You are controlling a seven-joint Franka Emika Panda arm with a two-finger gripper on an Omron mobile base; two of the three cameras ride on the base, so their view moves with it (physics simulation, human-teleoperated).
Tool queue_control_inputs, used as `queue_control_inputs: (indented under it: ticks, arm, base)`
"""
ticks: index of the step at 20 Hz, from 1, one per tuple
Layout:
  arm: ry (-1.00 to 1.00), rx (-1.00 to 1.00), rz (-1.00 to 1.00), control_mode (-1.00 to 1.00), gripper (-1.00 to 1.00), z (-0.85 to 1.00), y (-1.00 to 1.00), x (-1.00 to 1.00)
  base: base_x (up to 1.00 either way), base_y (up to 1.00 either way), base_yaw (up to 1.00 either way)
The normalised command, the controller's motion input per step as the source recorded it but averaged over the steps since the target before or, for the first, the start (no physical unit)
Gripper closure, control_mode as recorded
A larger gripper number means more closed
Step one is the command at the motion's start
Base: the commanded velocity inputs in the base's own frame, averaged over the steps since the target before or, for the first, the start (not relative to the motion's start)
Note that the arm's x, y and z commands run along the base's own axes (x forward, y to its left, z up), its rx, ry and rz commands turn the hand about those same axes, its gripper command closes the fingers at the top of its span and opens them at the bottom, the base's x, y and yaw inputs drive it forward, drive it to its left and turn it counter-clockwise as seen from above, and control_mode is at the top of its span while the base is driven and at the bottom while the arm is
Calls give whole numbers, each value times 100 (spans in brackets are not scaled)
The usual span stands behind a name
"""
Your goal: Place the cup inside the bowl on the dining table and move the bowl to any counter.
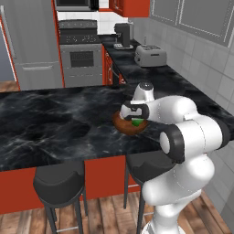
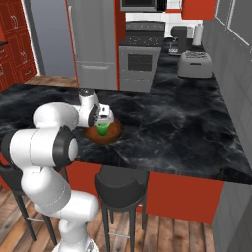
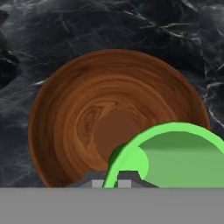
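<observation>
One cup (image 3: pixel 175 153) hangs above bowl's (image 3: pixel 74 118) rim.

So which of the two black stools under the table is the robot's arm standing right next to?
The right-hand stool, which the white arm partly hides in the left base view. The other stool stands apart to its left.

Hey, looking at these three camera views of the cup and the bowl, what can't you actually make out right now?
- Whether the cup touches the bowl floor: its base just shows against the bowl's inside in the right base view.
- The end effector fingertips: cut off at the bottom of the hand view, behind the cup's rim.
- Most of the cup in the left base view: the wrist covers it.
- The bowl's far side in the left base view: hidden by the arm.
</observation>
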Motion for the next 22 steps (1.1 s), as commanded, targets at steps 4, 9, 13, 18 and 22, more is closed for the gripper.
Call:
queue_control_inputs:
  ticks: [4, 9, 13, 18, 22]
  arm:
    - [-5, 0, 0, -100, 100, -22, 0, 0]
    - [-4, 0, 0, -100, 100, -15, 0, 0]
    - [-3, 0, 0, -100, 100, -14, 3, 0]
    - [0, 0, 0, -100, 100, 0, 0, 0]
    - [0, 0, 0, -100, -100, 0, 0, 0]
  base:
    - [0, 0, 0]
    - [0, 0, 0]
    - [0, 0, 0]
    - [0, 0, 0]
    - [0, 0, 0]
